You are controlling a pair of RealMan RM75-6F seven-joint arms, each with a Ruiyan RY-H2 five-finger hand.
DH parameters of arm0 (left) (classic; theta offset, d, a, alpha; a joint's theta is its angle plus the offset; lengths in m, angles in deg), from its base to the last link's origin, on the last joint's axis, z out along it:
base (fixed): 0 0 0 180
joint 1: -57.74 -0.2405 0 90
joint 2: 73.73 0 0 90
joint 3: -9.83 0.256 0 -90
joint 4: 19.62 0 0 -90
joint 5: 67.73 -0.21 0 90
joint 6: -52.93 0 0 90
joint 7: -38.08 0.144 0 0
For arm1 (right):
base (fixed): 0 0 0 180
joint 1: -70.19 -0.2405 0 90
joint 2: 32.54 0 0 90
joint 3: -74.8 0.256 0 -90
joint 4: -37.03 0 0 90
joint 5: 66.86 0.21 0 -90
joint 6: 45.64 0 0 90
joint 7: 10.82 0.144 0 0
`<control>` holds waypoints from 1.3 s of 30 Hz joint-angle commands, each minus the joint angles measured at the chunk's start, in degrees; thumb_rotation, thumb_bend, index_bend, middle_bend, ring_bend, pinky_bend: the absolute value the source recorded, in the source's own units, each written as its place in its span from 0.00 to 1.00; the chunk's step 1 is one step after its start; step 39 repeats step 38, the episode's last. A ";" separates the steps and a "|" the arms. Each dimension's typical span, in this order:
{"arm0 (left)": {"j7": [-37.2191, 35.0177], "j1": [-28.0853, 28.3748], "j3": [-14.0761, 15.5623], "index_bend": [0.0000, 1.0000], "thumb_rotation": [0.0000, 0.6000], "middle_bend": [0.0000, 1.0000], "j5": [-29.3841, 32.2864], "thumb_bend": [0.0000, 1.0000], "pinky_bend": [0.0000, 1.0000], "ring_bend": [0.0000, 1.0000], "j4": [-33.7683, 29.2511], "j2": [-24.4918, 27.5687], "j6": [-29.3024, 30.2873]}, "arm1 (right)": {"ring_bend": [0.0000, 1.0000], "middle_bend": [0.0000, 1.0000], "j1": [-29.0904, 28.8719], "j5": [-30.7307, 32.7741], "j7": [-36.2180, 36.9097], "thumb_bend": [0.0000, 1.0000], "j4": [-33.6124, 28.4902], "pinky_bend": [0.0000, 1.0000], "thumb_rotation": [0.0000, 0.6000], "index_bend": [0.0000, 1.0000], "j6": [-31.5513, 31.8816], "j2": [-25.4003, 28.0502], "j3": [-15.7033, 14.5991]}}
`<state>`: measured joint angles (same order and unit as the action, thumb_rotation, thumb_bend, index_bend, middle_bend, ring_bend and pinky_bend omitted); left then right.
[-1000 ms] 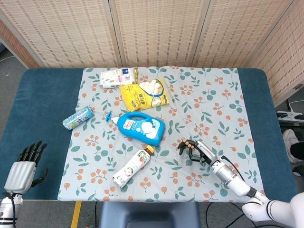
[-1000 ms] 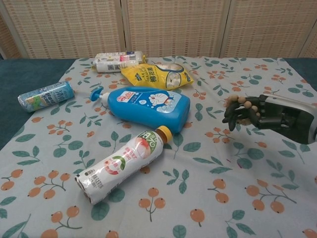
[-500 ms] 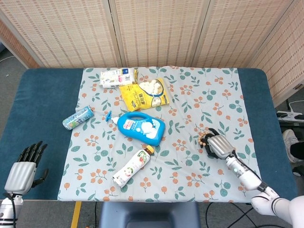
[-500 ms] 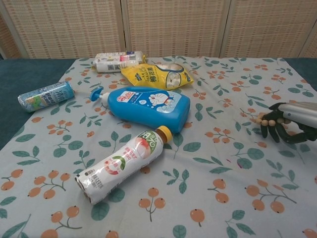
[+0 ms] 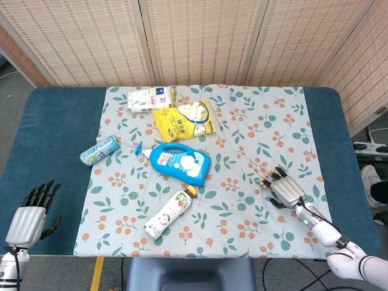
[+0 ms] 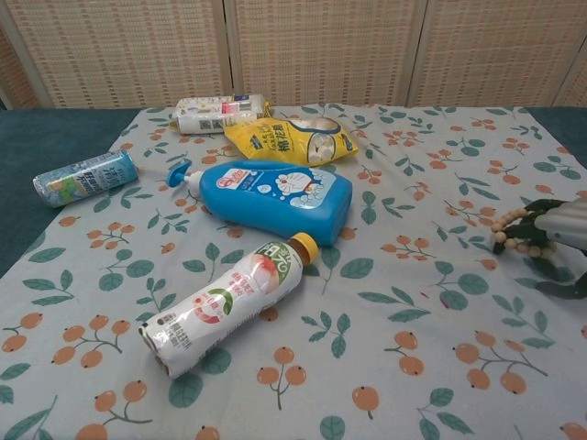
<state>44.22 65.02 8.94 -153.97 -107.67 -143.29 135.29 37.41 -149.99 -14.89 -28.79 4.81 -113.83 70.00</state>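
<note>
Around right robot hand: bead bracelet.

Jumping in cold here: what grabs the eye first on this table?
The big blue bottle lying on its side mid-cloth stands out most, with a yellow snack bag behind it and a peach drink bottle in front. At the near right, the right robot hand holds a string of wooden beads just above the floral tablecloth.
</note>
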 commanded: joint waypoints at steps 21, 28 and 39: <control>0.12 -0.26 0.00 0.00 1.00 0.00 -0.41 0.44 0.12 0.00 -0.27 0.08 0.74 | 0.00 0.12 1.47 3.41 -0.36 0.27 -15.42 0.00 0.83 0.00 -0.18 10.33 2.60; 0.43 -0.27 -0.14 0.00 1.00 0.00 -1.12 0.44 0.12 0.00 0.31 -0.41 1.53 | 0.00 0.10 14.20 -5.53 -8.20 0.27 -19.65 0.00 0.82 0.00 27.77 9.88 1.51; -0.50 -0.27 -0.35 0.00 1.00 0.00 -1.98 0.44 0.13 0.00 2.04 -1.48 2.55 | 0.00 0.00 22.41 -11.53 -10.83 0.27 -18.30 0.00 0.83 0.00 41.22 5.86 0.45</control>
